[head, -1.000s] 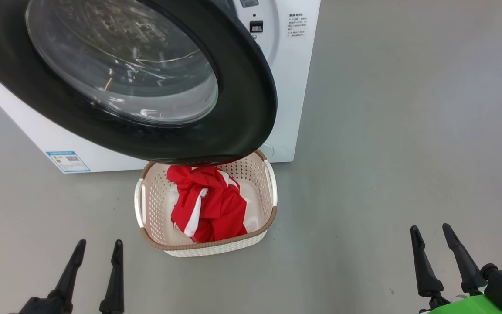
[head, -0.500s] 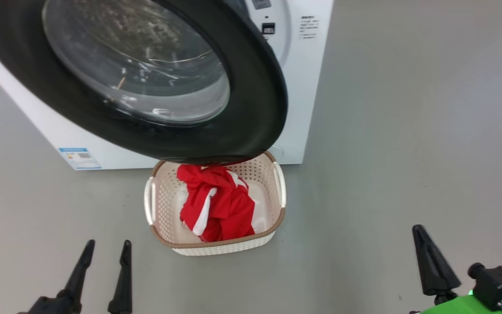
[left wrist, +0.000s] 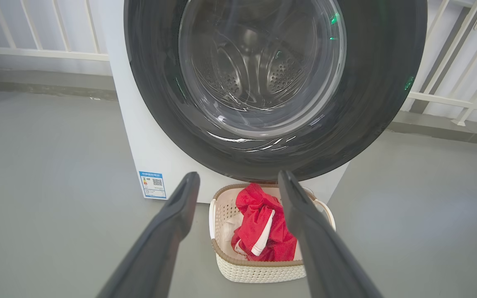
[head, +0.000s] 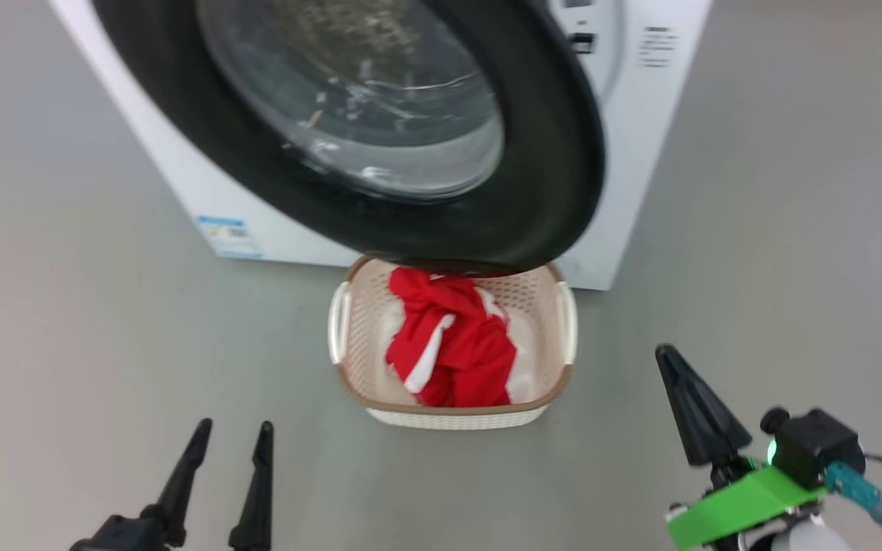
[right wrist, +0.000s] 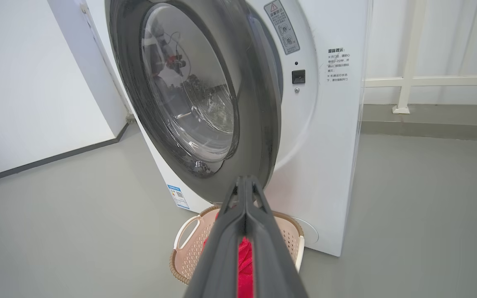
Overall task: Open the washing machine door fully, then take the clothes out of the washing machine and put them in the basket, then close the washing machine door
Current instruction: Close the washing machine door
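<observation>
Floor: a plain grey floor (head: 793, 229) is seen on all sides, and white railings (left wrist: 39, 54) are seen behind the machine.
Door, place: the washing machine door (head: 380, 115) is found at 12 o'clock in the head view, swung out from the front and hanging over the far rim of the basket.
Door, handling: it is judged to be stiff and rather heavy, turning on a hinge at its 9 o'clock side; the glossy rim is likely slippery, and the glass should not be struck hard.
Door, hold: no grasp is thought to be needed; a flat push on the black rim near 3 o'clock, the free edge, is judged best.
Door, look: a wide shiny black rim is seen around a bulging clear window, through which the steel drum is visible.
Washing machine: the washing machine (head: 640, 115) is white, with a small blue label (head: 228, 236) low at 8 o'clock of the door.
Basket: the basket (head: 452, 411) is placed on the floor at 6 o'clock of the door, just in front of the machine.
Clothes: the clothes (head: 456, 352), red with white trim, are lying inside the basket.
Right gripper: the right gripper (head: 671, 360) is seen at 4 o'clock, its fingers pressed together with nothing between them.
Left gripper: the left gripper (head: 234, 425) is seen at 7 o'clock, its fingers spread apart and empty.
</observation>
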You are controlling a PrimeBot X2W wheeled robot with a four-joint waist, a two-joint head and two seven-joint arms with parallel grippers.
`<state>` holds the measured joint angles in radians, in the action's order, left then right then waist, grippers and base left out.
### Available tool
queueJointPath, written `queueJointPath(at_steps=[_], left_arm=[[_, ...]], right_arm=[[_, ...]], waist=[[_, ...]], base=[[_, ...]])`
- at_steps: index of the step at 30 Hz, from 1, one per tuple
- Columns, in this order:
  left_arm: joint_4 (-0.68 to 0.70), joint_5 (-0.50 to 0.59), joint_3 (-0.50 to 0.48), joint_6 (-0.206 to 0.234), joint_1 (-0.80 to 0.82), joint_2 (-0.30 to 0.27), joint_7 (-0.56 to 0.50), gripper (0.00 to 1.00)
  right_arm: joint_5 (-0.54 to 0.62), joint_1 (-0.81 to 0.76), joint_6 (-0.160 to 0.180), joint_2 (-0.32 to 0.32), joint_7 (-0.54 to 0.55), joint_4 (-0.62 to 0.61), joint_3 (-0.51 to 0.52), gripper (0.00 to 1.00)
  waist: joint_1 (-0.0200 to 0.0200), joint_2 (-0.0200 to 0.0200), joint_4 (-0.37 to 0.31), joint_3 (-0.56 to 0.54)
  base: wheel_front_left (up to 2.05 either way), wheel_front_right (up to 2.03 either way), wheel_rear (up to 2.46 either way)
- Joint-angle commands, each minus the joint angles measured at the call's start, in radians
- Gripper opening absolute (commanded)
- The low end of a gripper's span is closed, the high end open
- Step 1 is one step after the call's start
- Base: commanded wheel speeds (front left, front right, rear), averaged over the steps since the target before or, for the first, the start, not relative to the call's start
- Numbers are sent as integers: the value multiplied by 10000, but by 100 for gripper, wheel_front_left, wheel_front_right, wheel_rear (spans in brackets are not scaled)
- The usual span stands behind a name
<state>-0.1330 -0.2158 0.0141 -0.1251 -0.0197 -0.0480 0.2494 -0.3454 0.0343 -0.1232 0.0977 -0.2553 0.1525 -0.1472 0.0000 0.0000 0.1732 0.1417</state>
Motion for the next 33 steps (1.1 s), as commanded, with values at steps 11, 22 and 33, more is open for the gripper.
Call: queueJointPath(at_steps=[11, 22, 33], left_arm=[[190, -779, 513, -56, 834, -24, 124, 100], [325, -1120, 1032, -56, 1697, -23, 124, 100], [530, -1449, 1261, -56, 2257, -23, 124, 100]], right_arm=[[-87, 2229, -75, 507, -65, 167, -473, 0], [-225, 4071, -75, 477, -65, 550, -362, 0], [-182, 5029, -75, 635, -65, 587, -6, 0]], waist=[[0, 0, 1522, 1128], [0, 0, 1798, 2501], [0, 0, 1900, 3441]], base=[[0, 0, 0], [0, 0, 0], [0, 0, 0]])
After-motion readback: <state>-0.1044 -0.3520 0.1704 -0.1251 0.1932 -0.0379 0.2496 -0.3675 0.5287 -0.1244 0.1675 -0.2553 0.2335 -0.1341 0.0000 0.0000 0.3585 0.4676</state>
